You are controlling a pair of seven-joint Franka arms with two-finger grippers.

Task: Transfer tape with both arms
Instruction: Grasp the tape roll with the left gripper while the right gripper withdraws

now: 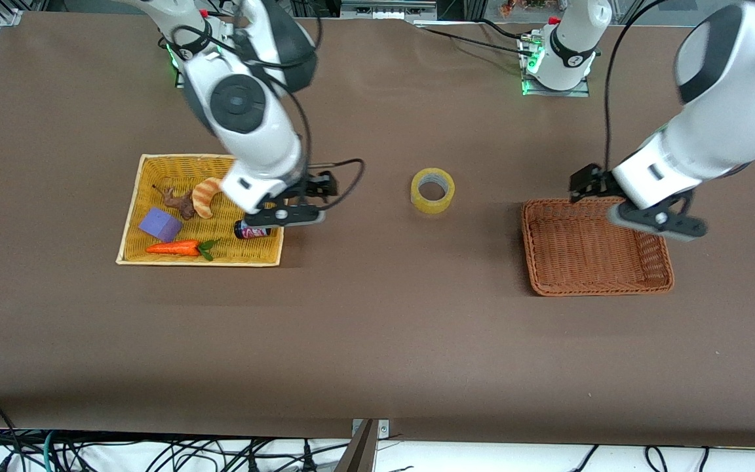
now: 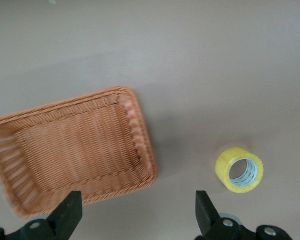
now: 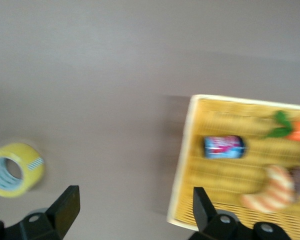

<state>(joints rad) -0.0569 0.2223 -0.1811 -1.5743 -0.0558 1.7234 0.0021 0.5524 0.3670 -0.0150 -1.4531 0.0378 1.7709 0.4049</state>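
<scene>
Tape (image 1: 432, 190) lies alone on counter (image 1: 377, 341), frame centre, between two baskets. My right claw (image 3: 132, 210) spread wide, empty, over yellow basket (image 1: 130, 226) edge. My left claw (image 2: 139, 212) spread wide, empty, over brown basket (image 1: 535, 262) edge. Judgement: tape at midpoint, in neither claw; next, left claw must swing over tape, descend, pinch rim.

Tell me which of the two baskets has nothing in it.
The orange-brown basket toward the left arm's end, under the left gripper. The yellow basket holds toys and a can.
</scene>
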